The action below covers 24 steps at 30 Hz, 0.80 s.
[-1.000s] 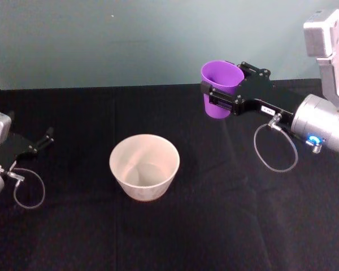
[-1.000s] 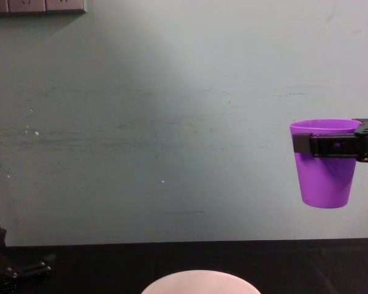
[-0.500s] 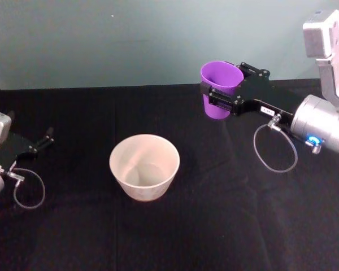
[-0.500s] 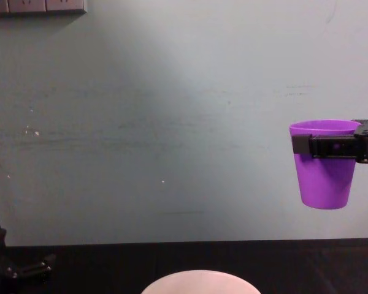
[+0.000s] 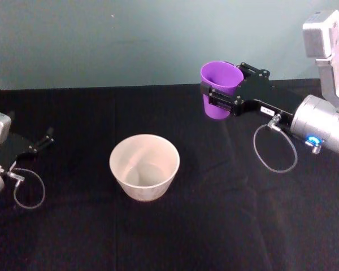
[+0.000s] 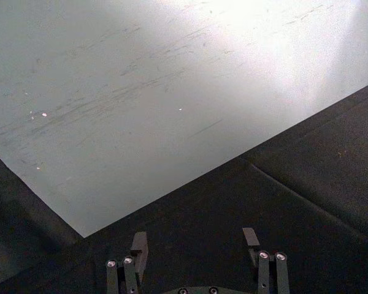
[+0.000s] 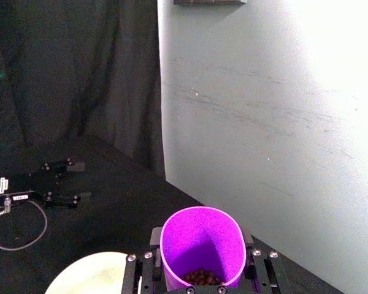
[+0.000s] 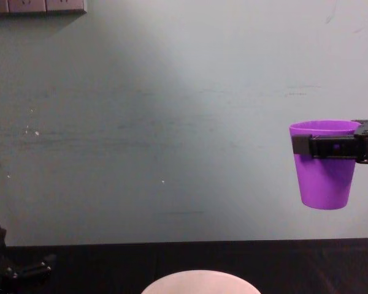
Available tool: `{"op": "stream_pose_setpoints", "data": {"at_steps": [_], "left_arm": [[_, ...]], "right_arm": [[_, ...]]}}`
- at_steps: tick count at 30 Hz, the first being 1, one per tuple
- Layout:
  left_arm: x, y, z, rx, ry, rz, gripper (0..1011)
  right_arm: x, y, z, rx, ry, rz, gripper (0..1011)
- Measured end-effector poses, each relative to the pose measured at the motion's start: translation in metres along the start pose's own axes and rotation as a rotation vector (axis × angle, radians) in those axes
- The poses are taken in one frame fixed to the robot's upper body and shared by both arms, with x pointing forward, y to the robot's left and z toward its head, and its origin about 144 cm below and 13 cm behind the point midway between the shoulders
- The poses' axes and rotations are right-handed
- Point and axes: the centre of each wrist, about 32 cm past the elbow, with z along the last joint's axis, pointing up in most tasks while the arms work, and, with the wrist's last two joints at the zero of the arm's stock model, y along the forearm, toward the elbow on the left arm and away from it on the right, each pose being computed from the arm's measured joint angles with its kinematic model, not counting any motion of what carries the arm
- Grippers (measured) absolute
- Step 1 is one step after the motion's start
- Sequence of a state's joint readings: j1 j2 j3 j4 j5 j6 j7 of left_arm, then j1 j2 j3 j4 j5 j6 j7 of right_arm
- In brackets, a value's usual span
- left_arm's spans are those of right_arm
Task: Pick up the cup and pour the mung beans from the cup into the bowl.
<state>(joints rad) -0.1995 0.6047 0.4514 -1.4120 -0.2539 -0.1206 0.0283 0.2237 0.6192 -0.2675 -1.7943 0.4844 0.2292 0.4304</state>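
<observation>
My right gripper (image 5: 217,99) is clamped on the upright cup (image 5: 221,83), far-right of the bowl (image 5: 141,189), left gripper (image 5: 42,141) idle, spread: tipping here would likely spill mung beans (image 7: 199,277) short.

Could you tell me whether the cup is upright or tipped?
Upright: the cup, clamped in the right gripper, has a level rim, with mung beans at its bottom.

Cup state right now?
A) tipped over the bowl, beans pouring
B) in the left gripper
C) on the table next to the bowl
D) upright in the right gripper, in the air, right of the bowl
D: the right gripper holds the cup upright above the table, to the right of the bowl, with the mung beans in its bottom; the left gripper sits open at the table's left.
</observation>
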Motion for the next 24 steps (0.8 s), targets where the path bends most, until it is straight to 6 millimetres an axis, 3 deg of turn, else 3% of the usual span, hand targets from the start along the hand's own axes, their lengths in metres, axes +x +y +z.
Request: {"op": "stream_pose_setpoints", "data": {"at_steps": [24], "left_arm": [[0.0000,0.0000,0.0000,0.000,0.000,0.000,1000]], "right_arm": [[0.0000,0.0000,0.0000,0.000,0.000,0.000,722]]}}
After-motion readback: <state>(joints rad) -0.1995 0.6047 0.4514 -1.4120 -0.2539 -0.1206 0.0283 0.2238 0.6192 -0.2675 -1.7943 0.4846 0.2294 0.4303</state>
